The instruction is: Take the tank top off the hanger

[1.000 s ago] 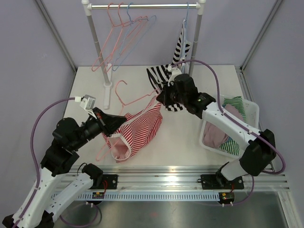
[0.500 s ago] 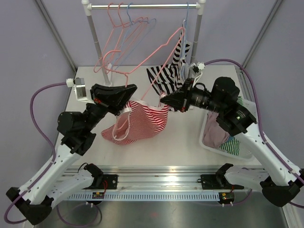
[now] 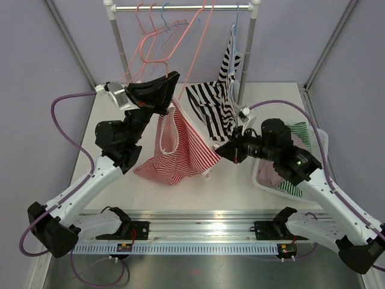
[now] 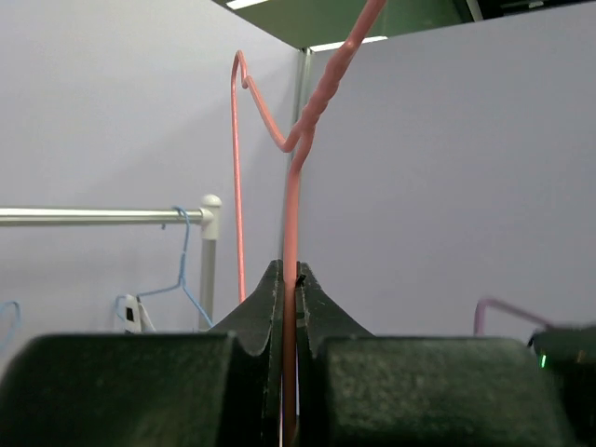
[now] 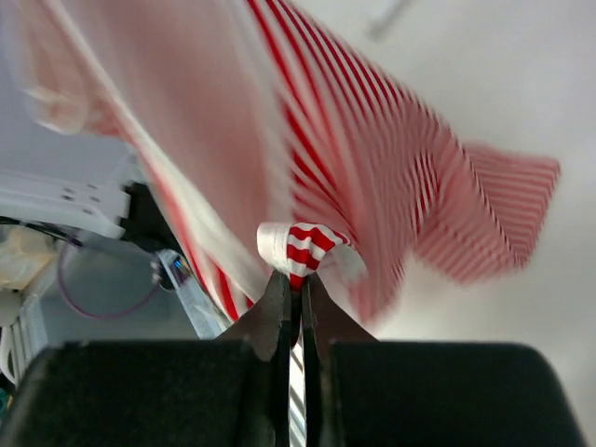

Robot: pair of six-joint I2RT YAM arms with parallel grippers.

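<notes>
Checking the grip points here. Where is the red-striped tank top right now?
In the top view the tank top hangs left of centre above the table, on the pink hanger held by the left gripper. The right gripper pinches its lower edge.

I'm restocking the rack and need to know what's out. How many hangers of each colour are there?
Pink hangers: 3 (two on the rail, one clamped in the left gripper)
Blue hangers: 2 (one bare, one carrying a black-and-white striped garment)
Total: 5
</notes>
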